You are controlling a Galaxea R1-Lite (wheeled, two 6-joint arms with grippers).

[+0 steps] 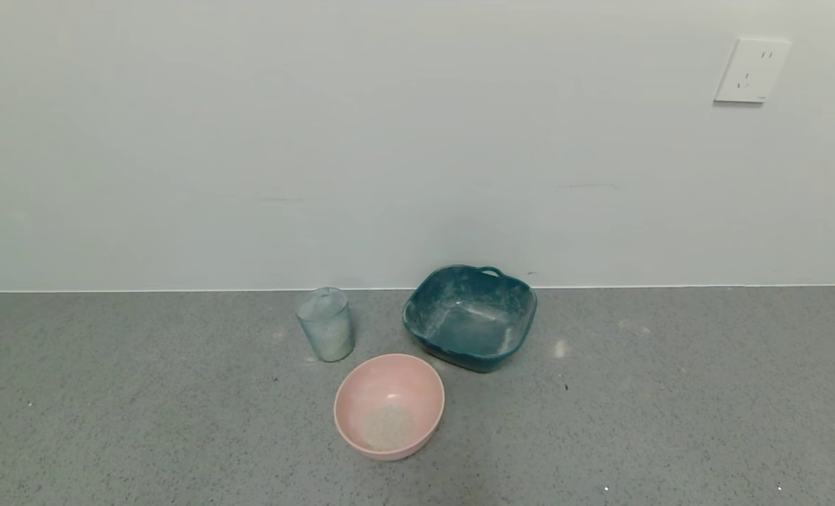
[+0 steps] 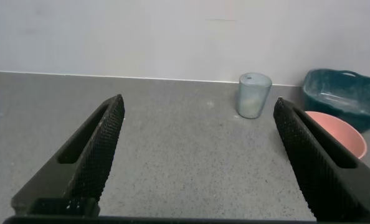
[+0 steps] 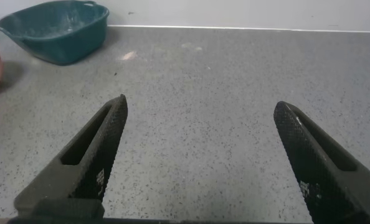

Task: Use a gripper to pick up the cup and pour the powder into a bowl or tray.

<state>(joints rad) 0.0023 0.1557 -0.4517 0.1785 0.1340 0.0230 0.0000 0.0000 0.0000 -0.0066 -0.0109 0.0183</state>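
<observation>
In the head view we see the cup (image 1: 325, 324) standing upright just left of centre, near the wall (image 1: 389, 140) line. The pink bowl (image 1: 389, 405) sits below and right of it, close but apart, with a pale patch of powder (image 1: 388, 426) in its bottom. The teal dish (image 1: 470, 316) lies right of the cup, dusted white inside.

Our left gripper (image 2: 194, 162) is spread wide over bare counter (image 2: 185, 143), holding nothing; the cup appears beyond it, upper right of that frame. Our right gripper (image 3: 200, 158) is likewise spread and empty, the teal dish at upper left.
</observation>
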